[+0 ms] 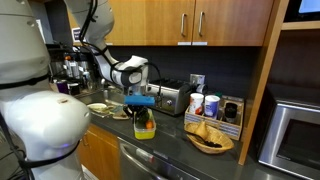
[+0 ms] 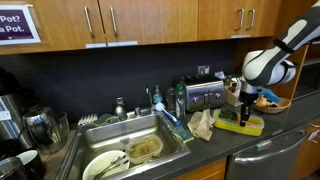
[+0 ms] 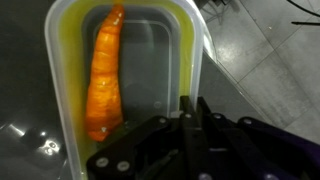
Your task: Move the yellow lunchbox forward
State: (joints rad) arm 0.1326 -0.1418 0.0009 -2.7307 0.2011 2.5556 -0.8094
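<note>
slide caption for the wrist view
Wrist view: gripper at the rim of the yellow lunchbox, an orange item inside, on a dark counter.

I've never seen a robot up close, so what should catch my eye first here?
A white robot arm bends over the dark kitchen counter, its gripper down at the yellow lunchbox. The wrist view shows a long orange piece lying inside it. Farther along, the sink holds dirty dishes.

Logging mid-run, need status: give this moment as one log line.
gripper: over yellow lunchbox rim | jaws: nearly closed | contents: orange food piece | lunchbox: on dark countertop
</note>
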